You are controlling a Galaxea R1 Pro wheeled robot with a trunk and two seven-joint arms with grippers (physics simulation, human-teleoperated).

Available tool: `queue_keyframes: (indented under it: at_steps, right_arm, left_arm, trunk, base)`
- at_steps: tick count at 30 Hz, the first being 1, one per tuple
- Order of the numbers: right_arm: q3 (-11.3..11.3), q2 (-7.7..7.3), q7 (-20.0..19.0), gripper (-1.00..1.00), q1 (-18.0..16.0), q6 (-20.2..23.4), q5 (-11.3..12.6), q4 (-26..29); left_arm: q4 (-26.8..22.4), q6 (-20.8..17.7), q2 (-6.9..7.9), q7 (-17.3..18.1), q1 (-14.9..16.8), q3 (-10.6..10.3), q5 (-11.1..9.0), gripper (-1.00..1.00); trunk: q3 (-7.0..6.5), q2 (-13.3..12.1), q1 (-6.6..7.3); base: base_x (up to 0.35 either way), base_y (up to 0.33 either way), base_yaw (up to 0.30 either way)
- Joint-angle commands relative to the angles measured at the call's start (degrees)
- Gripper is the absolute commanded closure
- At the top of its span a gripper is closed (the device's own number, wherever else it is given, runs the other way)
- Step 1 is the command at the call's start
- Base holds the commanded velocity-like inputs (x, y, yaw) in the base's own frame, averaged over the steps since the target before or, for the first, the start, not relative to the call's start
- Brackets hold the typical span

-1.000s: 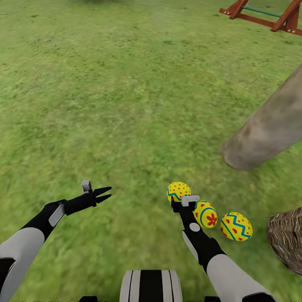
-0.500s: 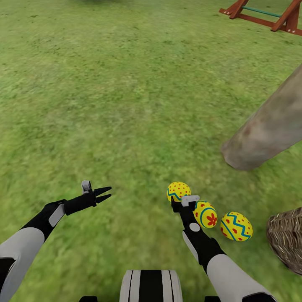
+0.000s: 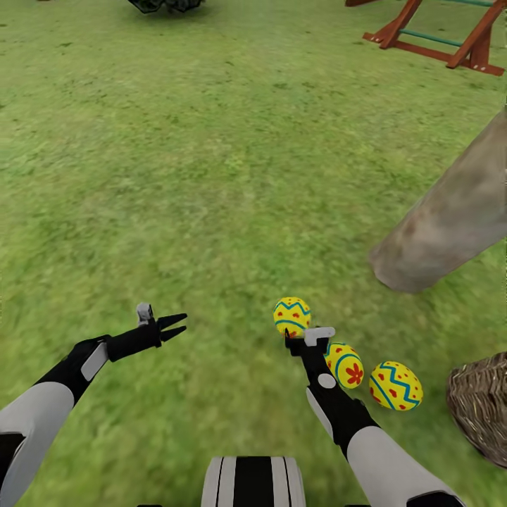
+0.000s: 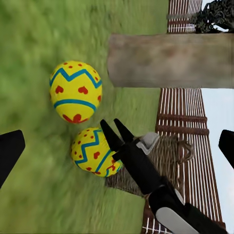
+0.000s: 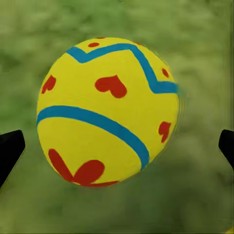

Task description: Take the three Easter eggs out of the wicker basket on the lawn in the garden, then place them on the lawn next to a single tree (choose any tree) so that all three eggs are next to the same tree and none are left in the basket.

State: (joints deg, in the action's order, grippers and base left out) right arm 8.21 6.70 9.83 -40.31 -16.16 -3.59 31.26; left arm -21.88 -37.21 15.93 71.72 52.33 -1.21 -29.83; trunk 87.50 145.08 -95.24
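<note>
3 Easter eggs (image 3: 348, 365) lie on lawn (image 3: 211, 176) beside tree (image 3: 443, 218).

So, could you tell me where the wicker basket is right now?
In the head view, the wicker basket sits at the right edge on the lawn, just right of the nearest Easter egg.

Grey-white forearms, black wrists, black pointed end effector (image 3: 174, 324) fingers, striped trunk

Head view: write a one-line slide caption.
Three Easter eggs lie on the lawn beside tree and wicker basket.
</note>
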Motion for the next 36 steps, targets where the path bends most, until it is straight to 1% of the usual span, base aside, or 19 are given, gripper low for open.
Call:
queue_keyframes:
  at_steps: [1, 4, 5, 6, 8, 9, 11, 12, 13, 14, 15, 16, 18, 22, 24, 25, 28, 31, 36]
  right_arm:
    - [0.22, -0.03, 0.54, -1.00, -0.03, -0.05, -0.37, -0.04]
    - [0.22, -0.02, 0.54, -1.00, -0.03, -0.08, -0.35, 0.02]
    - [0.16, -0.02, 0.54, -1.00, -0.03, -0.04, -0.27, 0.03]
    - [0.09, -0.02, 0.52, -1.00, -0.03, -0.03, -0.22, 0.25]
    - [0.12, -0.02, 0.55, -1.00, -0.03, 0.30, -0.13, 2.25]
    - [0.13, 0.00, 0.87, -1.00, -0.03, 1.27, -0.05, 4.14]
    - [0.13, 0.18, 3.14, -1.00, -0.03, 5.58, 0.04, 5.29]
    - [0.15, 0.36, 4.19, -1.00, -0.03, 9.20, 0.44, 6.60]
    - [0.20, 0.48, 4.56, -1.00, -0.03, 12.51, 1.44, 7.51]
    - [0.24, 0.54, 4.74, -1.00, -0.03, 15.07, 3.25, 8.38]
    - [0.28, 0.57, 4.88, -1.00, -0.01, 16.49, 5.25, 9.49]
    - [0.38, 0.58, 4.97, -1.00, 0.03, 17.35, 6.71, 10.62]
    - [0.53, 0.60, 5.01, -1.00, 0.12, 18.06, 7.71, 12.14]
    - [0.77, 0.74, 4.96, -1.00, 0.19, 18.96, 7.89, 12.72]
    - [1.34, 1.34, 4.93, -1.00, 0.25, 18.97, 7.89, 13.10]
    - [2.70, 1.97, 5.00, -1.00, 0.29, 18.96, 7.78, 13.32]
    - [3.11, 2.09, 5.17, -1.00, 0.32, 18.77, 7.62, 13.65]
    - [3.15, 2.09, 5.40, -1.00, 0.33, 18.71, 7.44, 13.71]
    - [3.25, 2.09, 7.81, -1.00, 0.32, 18.70, 7.45, 13.74]
  left_arm:
    - [0.00, -0.62, -0.05, -0.10, 0.01, -0.17, -0.19, -1.00]
    - [0.00, -0.70, 0.04, -0.72, 0.02, -0.25, -0.20, -1.00]
    - [0.00, -0.82, 0.03, -3.46, 0.03, -0.33, -0.18, -1.00]
    - [-0.05, -0.90, -0.04, -7.43, 0.05, -0.36, -0.21, -1.00]
    - [-0.08, -0.89, -0.08, -9.30, 0.04, -0.31, -0.22, -1.00]
    - [-0.08, -0.86, -0.12, -10.14, 0.03, -0.33, -0.17, -1.00]
    - [-0.09, -0.77, -0.18, -10.78, 0.01, -0.39, -0.07, -1.00]
    - [-0.09, -0.76, -0.19, -11.61, 0.02, -0.43, -0.06, -1.00]
    - [-0.12, -0.76, -0.20, -12.97, 0.04, -0.42, -0.09, -1.00]
    - [-0.22, -0.76, -0.20, -14.45, 0.03, -0.40, -0.16, -1.00]
    - [-0.29, -0.76, -0.20, -15.38, 0.01, -0.34, -0.19, -1.00]
    - [-0.32, -0.76, -0.20, -15.91, 0.02, -0.32, -0.21, -1.00]
    - [-0.35, -0.69, -0.20, -16.00, 0.04, -0.29, -0.23, -1.00]
    - [-0.37, -0.67, -0.20, -16.00, 0.03, -0.28, -0.23, -1.00]
    - [-0.39, -0.67, -0.20, -16.00, 0.00, -0.28, -0.23, -1.00]
    - [-0.43, -0.67, -0.27, -16.03, 0.03, -0.28, -0.25, -1.00]
    - [-0.44, -0.60, -0.28, -15.87, 0.04, -0.18, -0.31, -1.00]
    - [-0.44, -0.54, -0.28, -15.74, 0.04, -0.11, -0.32, -1.00]
    - [-0.44, -0.53, -0.28, -15.66, 0.03, -0.10, -0.32, -1.00]
  trunk:
    - [-0.20, 0.00, 0.03]
    - [-0.86, -0.04, 0.11]
    - [-1.08, -0.06, 0.13]
    - [-1.30, -0.07, 0.16]
    - [-1.75, -0.10, 0.21]
    - [-1.97, -0.11, 0.24]
    - [-2.41, -0.14, 0.29]
    - [-2.63, -0.15, 0.31]
    - [-2.86, -0.16, 0.34]
    - [-3.08, -0.18, 0.37]
    - [-3.30, -0.19, 0.39]
    - [-3.52, -0.20, 0.42]
    - [-3.96, -0.23, 0.47]
    - [-4.85, -0.28, 0.57]
    - [-5.29, -0.31, 0.62]
    - [-5.51, -0.32, 0.65]
    - [-6.26, -0.37, 0.73]
    - [-7.19, -0.41, 0.80]
    - [-8.75, -0.47, 0.93]
  base:
    - [0.000, 0.000, 0.000]
    - [0.000, 0.000, 0.000]
    - [0.000, 0.000, 0.000]
    - [-0.118, 0.000, 0.000]
    - [-0.233, 0.000, 0.000]
    - [-0.318, 0.000, 0.000]
    - [-0.338, 0.000, 0.000]
    - [-0.343, 0.000, 0.000]
    - [-0.344, 0.000, 0.000]
    - [-0.345, 0.000, 0.000]
    - [-0.345, 0.000, 0.000]
    - [-0.345, 0.000, 0.000]
    - [-0.345, 0.000, 0.000]
    - [-0.345, 0.000, 0.000]
    - [-0.345, 0.000, 0.000]
    - [-0.345, 0.000, 0.000]
    - [-0.329, -0.042, 0.000]
    - [-0.088, -0.039, 0.000]
    - [-0.008, -0.003, 0.000]
